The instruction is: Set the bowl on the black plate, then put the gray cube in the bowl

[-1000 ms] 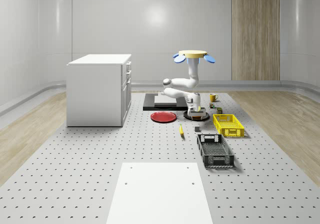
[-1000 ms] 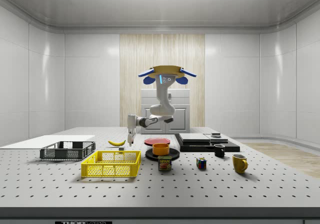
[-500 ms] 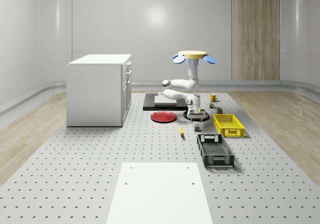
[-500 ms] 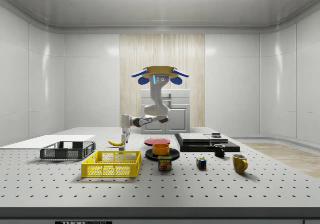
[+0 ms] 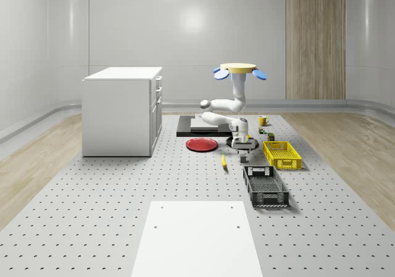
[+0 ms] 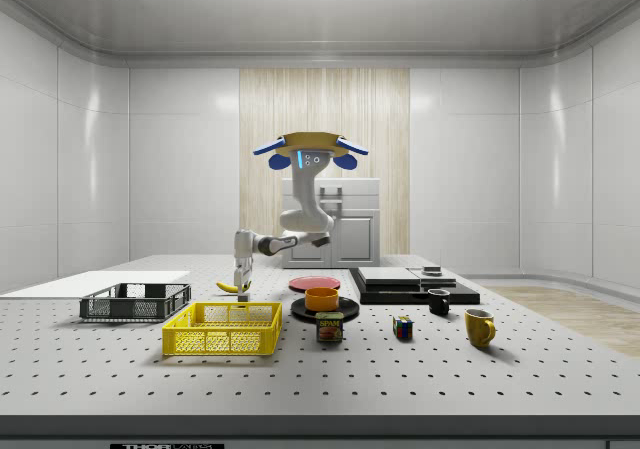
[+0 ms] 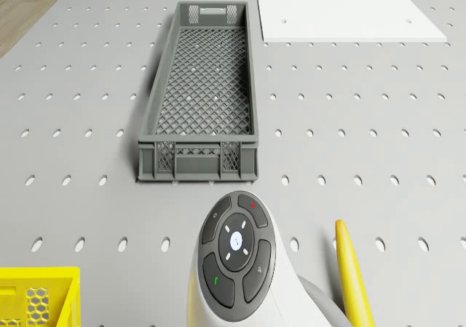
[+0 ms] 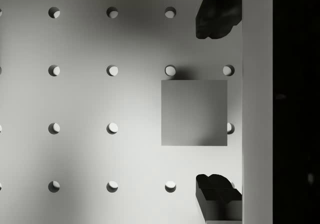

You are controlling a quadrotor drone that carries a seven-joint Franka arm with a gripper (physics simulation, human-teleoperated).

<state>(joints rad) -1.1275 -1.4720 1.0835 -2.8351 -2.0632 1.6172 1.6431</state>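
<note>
Gripper [image 8: 218,104] spread wide above gray cube [image 8: 194,112], drone hovering over table near yellow crate [image 5: 282,154]. Cube likely rigid, light; pinch opposite flat faces.

Overhead far, side level, wrist close

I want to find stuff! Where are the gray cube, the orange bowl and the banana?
gray cube [image 8: 194,112]: wrist view, middle of its top face.
orange bowl [image 6: 322,298]: side view, its side wall.
banana [image 7: 352,269]: drone view, its middle.
</note>
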